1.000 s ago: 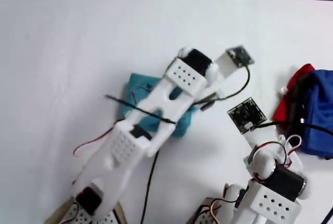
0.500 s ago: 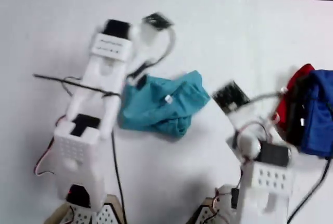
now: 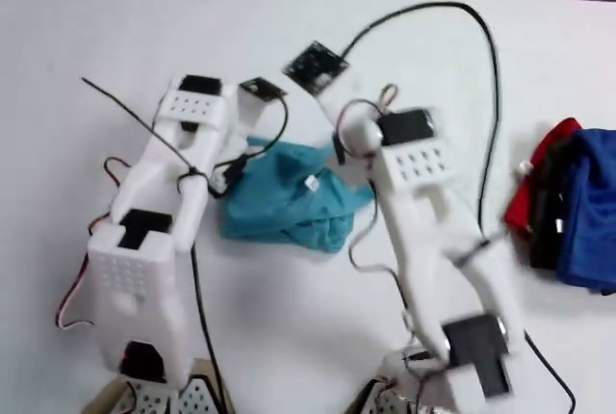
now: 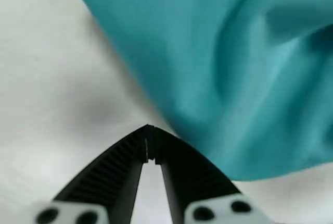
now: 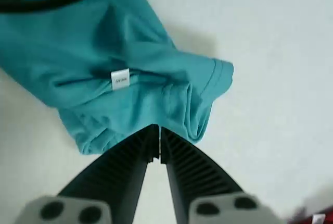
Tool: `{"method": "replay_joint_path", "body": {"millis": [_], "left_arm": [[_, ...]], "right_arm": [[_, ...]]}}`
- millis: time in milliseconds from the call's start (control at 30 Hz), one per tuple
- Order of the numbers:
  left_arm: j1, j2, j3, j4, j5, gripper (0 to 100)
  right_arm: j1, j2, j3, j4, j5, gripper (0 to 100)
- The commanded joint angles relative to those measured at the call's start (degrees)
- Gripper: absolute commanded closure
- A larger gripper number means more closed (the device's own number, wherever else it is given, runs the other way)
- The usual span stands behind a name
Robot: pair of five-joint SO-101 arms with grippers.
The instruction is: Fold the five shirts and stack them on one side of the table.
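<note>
your left claw (image 4: 149, 156) closed, empty, beside teal shirt (image 3: 289, 207) | your right claw (image 5: 158, 148) closed at its hem | shirt crumpled mid-tabletop (image 3: 96, 29) | red-blue shirt pile (image 3: 568, 207) at edge, right arm's side

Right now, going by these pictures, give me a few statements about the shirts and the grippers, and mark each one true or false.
1. The teal shirt lies between the two arms. True.
2. The teal shirt is folded into a neat flat rectangle. False: it is bunched and wrinkled.
3. The left gripper is wide open. False: it is shut, beside the teal shirt's edge.
4. A pile of other shirts sits on the right arm's side. True.
5. The right gripper is over that pile. False: it is at the teal shirt.
</note>
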Motion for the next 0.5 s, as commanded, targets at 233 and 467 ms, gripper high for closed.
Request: {"method": "replay_joint_path", "body": {"millis": [233,467], "left_arm": [[-2.6,-4.8,0.4,-1.6,0.9,98],[-2.6,-4.8,0.4,-2.8,0.9,98]], "right_arm": [[-0.4,17.2,-3.7,-7.2,-0.4,97.8],[-0.7,16.9,-3.3,7.1,-0.4,97.8]]}}
